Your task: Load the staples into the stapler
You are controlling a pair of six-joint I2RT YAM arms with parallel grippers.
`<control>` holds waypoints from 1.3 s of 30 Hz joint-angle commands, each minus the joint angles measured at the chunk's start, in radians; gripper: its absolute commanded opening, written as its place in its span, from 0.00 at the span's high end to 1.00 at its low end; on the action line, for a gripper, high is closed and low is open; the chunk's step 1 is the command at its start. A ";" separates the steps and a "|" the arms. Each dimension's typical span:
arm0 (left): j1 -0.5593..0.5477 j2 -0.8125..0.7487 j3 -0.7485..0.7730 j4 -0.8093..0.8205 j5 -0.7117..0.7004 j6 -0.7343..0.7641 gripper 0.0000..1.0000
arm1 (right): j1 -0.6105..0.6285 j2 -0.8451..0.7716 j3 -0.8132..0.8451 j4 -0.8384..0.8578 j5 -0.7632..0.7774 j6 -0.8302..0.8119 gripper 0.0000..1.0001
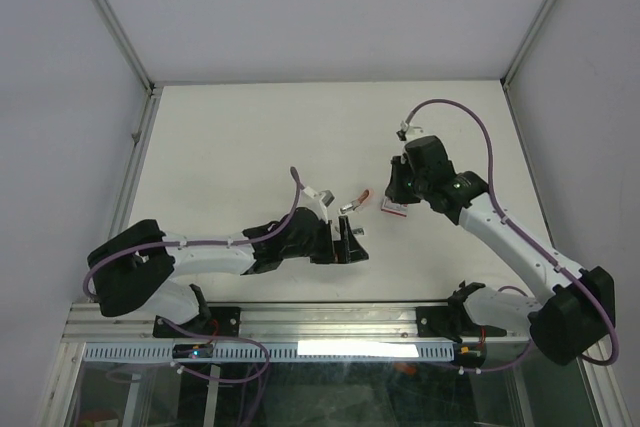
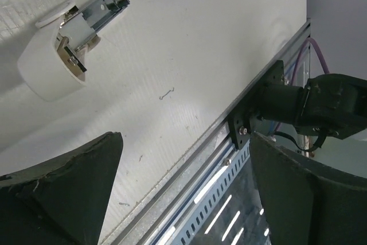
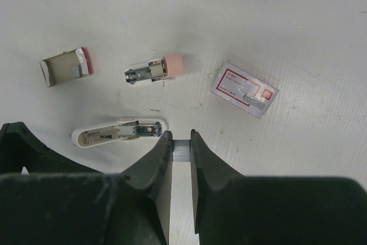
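Note:
The stapler [image 3: 117,132] is white and lies open on the table, its metal channel showing; it also shows as the stapler [image 2: 57,55] and as the stapler [image 1: 322,194]. My right gripper [image 3: 181,142] is shut on a short silvery strip of staples [image 3: 181,150], held just to the right of the stapler's metal end. From above, the right gripper [image 1: 397,187] hangs over the middle of the table. My left gripper [image 2: 186,187] stands open with nothing between its fingers [image 2: 69,193], near the table's front rail. From above, the left gripper [image 1: 352,244] sits below the stapler.
A red-and-white box [image 3: 243,89] lies right of the held staples, also seen as the box [image 1: 392,209]. A pink-capped metal part [image 3: 156,69] and a small grey-and-red sleeve [image 3: 64,67] lie beyond the stapler. The metal front rail [image 2: 189,199] runs under the left gripper.

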 commanded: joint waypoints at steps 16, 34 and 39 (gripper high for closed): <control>0.024 0.187 0.189 -0.029 -0.127 0.136 0.02 | -0.018 -0.036 -0.013 0.052 -0.020 0.004 0.83; 0.054 0.249 0.241 0.010 -0.203 0.240 0.01 | -0.019 -0.049 -0.086 0.085 -0.167 0.009 0.83; 0.090 0.180 0.192 0.043 -0.231 0.234 0.01 | 0.002 -0.068 -0.146 0.142 -0.213 0.028 0.82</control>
